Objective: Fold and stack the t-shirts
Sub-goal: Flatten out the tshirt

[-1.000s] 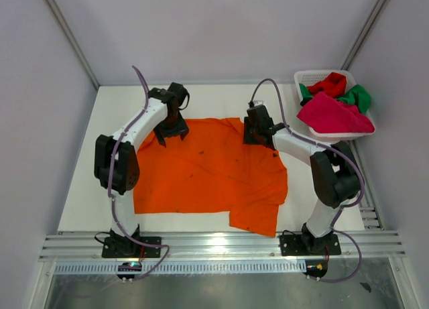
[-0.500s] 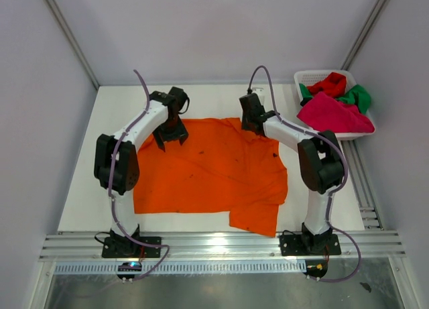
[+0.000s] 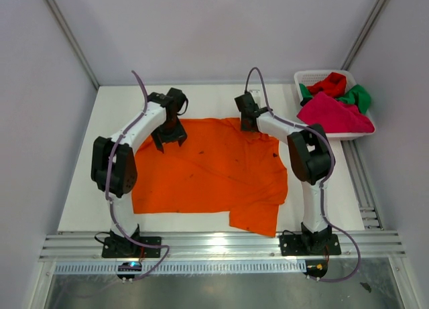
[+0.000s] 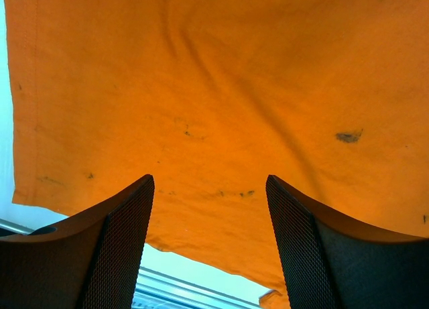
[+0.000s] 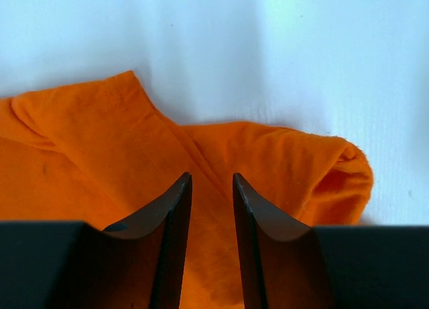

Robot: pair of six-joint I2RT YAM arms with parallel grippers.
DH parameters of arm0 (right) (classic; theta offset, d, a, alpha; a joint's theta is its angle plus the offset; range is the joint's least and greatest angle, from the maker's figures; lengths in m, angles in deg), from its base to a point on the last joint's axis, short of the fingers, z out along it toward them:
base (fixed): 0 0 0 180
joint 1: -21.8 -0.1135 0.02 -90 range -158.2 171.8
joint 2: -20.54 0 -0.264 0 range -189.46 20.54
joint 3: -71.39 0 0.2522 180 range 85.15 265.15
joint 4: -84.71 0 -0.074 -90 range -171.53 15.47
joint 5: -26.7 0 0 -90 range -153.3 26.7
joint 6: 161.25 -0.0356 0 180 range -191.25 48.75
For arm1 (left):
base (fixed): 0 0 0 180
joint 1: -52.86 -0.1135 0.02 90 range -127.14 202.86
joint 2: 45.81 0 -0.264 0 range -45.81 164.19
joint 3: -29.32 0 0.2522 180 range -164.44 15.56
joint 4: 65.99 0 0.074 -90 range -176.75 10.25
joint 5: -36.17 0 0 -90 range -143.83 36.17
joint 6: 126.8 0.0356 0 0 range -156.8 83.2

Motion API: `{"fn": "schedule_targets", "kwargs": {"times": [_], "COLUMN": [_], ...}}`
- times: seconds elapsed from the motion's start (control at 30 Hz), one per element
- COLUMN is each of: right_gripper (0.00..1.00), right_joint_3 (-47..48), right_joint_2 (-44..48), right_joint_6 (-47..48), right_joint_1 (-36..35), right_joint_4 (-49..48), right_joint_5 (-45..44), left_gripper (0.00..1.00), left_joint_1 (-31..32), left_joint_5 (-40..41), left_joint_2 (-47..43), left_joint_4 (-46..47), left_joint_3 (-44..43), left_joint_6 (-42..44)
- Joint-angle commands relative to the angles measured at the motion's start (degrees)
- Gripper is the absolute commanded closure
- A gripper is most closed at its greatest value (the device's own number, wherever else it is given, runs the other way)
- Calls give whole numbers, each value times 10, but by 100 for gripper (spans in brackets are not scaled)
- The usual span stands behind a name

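Orange t-shirt [image 3: 208, 171] was found spread on the worktop [image 3: 120, 101]. Left pincer [image 4: 209, 181] was held wide open above it, right pincer [image 5: 212, 178] narrowly parted, empty, at its far edge. That edge would best be gripped evenly.

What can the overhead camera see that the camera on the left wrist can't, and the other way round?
Overhead only: the white basket at far right, holding a red shirt, a green shirt and a pink shirt. Left wrist only: the mesh pattern on the left gripper's parted fingers. Both: the orange t-shirt spread on the table.
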Motion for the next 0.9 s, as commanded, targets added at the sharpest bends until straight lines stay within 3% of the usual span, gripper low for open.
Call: {"fn": "schedule_targets", "kwargs": {"times": [0.0, 0.87], "right_gripper": [64, 65], "right_joint_3": [28, -8], "right_joint_2": [8, 16], "right_joint_6": [5, -14], "right_joint_1": [6, 30], "right_joint_4": [6, 38], "right_joint_5": [-45, 16], "left_gripper": [30, 30], "left_joint_1": [0, 0], "left_joint_5": [4, -5], "left_joint_2": [-26, -19], "left_joint_4": [4, 16], "left_joint_3": [6, 4], "left_joint_6": [-5, -10]}}
